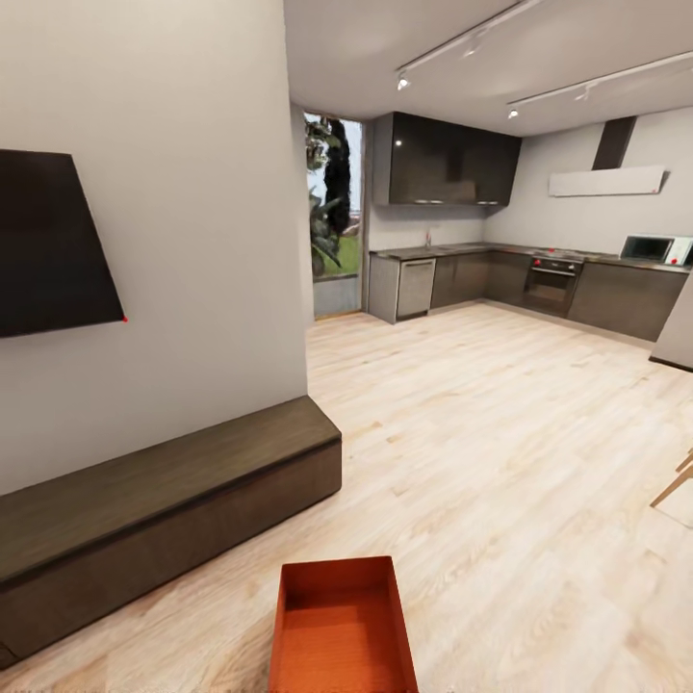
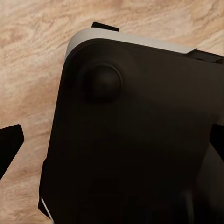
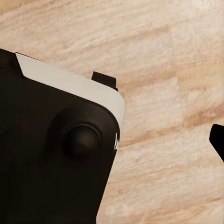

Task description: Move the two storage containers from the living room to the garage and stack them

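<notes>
Living room, wood-plank floor (image 1: 500,462): one orange box (image 1: 342,630) dead ahead, long axis pointing away; I cannot tell either pincer's state.

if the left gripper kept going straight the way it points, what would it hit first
Probably the robot's own black, white-edged base, which spans the left wrist view ahead of the camera; past it lies light wood-plank floor. Depth is unclear.

Black robot base with a pale trim

In the left wrist view the base (image 2: 140,154) is a matte black slab with a rounded corner, a round black knob (image 2: 100,81) near that corner, and a thin pale grey band along its edge. The right wrist view shows a like black corner (image 3: 51,158) with a white strip (image 3: 70,84).
</notes>
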Robot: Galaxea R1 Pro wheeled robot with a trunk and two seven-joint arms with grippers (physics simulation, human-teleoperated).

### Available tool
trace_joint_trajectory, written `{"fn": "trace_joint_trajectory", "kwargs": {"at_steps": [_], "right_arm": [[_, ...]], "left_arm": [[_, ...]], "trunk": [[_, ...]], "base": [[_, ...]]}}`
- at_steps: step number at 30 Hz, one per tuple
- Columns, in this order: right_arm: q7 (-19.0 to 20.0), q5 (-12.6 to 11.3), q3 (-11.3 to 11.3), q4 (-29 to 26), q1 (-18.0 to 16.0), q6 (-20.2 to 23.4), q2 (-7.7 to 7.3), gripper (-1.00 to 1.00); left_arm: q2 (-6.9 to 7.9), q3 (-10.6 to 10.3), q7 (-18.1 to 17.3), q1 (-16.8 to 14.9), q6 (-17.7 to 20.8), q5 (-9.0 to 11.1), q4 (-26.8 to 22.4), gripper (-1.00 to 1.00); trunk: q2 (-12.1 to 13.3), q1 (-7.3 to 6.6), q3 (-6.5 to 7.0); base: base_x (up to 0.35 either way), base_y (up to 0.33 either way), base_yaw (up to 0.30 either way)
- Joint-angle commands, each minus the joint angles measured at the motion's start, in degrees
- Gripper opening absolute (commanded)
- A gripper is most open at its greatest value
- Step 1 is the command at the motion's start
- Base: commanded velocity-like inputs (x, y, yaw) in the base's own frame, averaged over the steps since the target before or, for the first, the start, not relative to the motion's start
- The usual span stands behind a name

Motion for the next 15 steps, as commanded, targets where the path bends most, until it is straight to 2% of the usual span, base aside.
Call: {"fn": "trace_joint_trajectory", "kwargs": {"at_steps": [1,15], "right_arm": [[-0.05,-0.49,0.49,0.13,-0.05,-0.30,0.02,1.00],[-0.05,-0.49,0.49,0.13,-0.05,-0.33,0.01,1.00]], "left_arm": [[-0.01,0.01,0.05,-0.01,-0.14,0.26,-0.01,1.00],[0.23,-0.07,0.05,-0.01,-0.14,-0.24,-0.09,1.00]], "trunk": [[-0.03,0.00,-0.14],[-0.03,0.00,-1.40]], "base": [[0.000,0.000,0.000],[0.000,0.000,0.000]]}}
